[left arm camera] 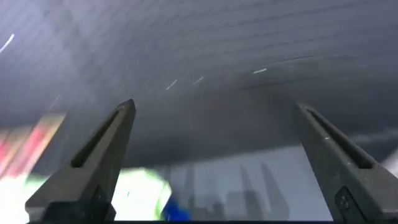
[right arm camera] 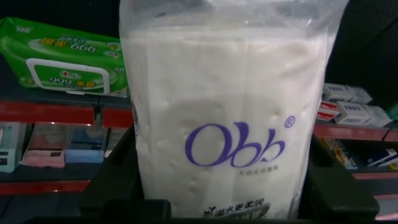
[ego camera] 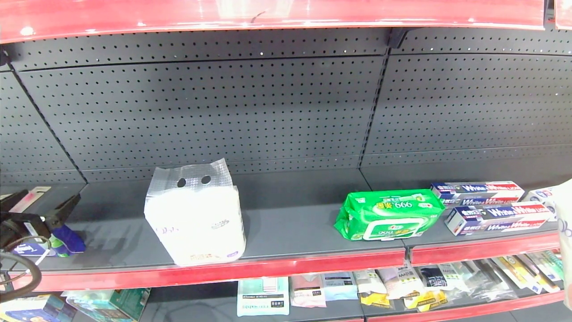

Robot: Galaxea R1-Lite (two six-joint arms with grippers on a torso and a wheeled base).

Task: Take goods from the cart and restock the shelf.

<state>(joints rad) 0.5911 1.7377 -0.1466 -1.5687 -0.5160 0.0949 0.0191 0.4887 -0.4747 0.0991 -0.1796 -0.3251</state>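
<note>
A white paper-roll pack (right arm camera: 227,118) in clear plastic with purple print stands between the fingers (right arm camera: 109,183) of my right gripper (right arm camera: 224,202), which is shut on it. The same pack (ego camera: 564,232) hangs at the right edge of the head view, in front of the shelf. A like white pack (ego camera: 196,219) stands on the grey shelf board (ego camera: 286,214), left of centre. At the shelf's far left my left gripper (ego camera: 47,199) stands wide open, its fingers (left arm camera: 99,155) spread above a small blue and green item (left arm camera: 149,196).
A green wipes pack (ego camera: 386,214) lies right of centre, with toothpaste boxes (ego camera: 487,205) beside it at the right. Bare board lies between the white pack and the wipes. The lower shelf (ego camera: 402,286) holds several small packets. A red shelf edge (ego camera: 268,13) runs overhead.
</note>
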